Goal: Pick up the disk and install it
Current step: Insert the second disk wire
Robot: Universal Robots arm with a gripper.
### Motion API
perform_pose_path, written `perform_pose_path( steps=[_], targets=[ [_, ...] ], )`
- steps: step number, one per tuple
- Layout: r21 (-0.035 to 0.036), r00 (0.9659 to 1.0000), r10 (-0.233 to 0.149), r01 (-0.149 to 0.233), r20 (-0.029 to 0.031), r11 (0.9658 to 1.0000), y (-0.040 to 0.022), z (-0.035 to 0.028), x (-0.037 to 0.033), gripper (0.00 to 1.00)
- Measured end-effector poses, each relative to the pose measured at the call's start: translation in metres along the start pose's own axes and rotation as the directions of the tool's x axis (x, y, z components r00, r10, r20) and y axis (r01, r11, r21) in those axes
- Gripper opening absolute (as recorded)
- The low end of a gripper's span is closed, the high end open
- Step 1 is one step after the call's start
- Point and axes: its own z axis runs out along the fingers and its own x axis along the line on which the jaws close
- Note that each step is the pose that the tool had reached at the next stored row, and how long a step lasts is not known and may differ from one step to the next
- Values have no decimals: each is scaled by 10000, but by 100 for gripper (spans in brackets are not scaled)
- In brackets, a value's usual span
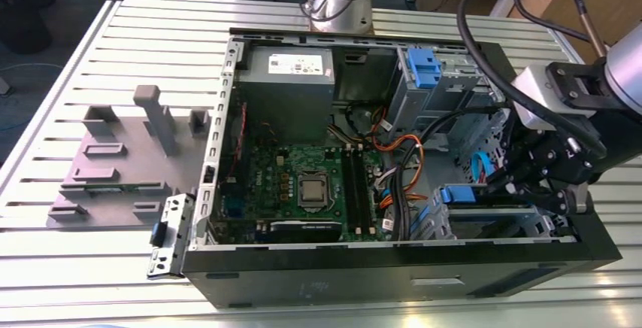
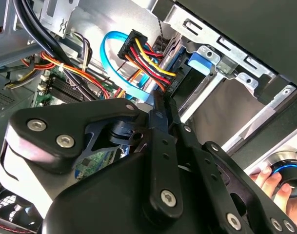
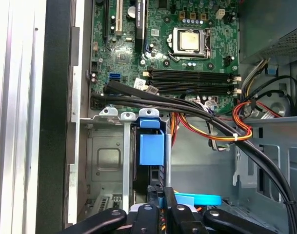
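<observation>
The disk (image 3: pixel 149 173) stands on edge in the drive bay at the open computer case's near corner, on the exterior view's right. A blue plastic tab (image 3: pixel 151 148) marks its end, and that blue end (image 1: pixel 464 194) also shows in the exterior view. My gripper (image 3: pixel 159 194) hangs over this bay with its fingers drawn together at the disk's other end. In the second wrist view the gripper (image 2: pixel 162 101) tapers to a narrow tip just under a bundle of coloured cables (image 2: pixel 143 53). I cannot tell whether the tips touch the disk.
The black case (image 1: pixel 331 279) lies open on a slatted metal table (image 1: pixel 120 50). Inside are a green motherboard (image 1: pixel 301 185), a grey power supply (image 1: pixel 288 72) and an upper cage with a blue bracket (image 1: pixel 422 68). A grey fixture (image 1: pixel 110 162) sits left of it. A hand (image 2: pixel 270 183) shows.
</observation>
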Motion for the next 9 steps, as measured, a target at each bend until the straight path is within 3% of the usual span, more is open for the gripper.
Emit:
perform_pose_path(
  steps=[9],
  targets=[
    [1, 10000, 2, -2, -8, 10000, 0, 10, 1, 16]
  ],
)
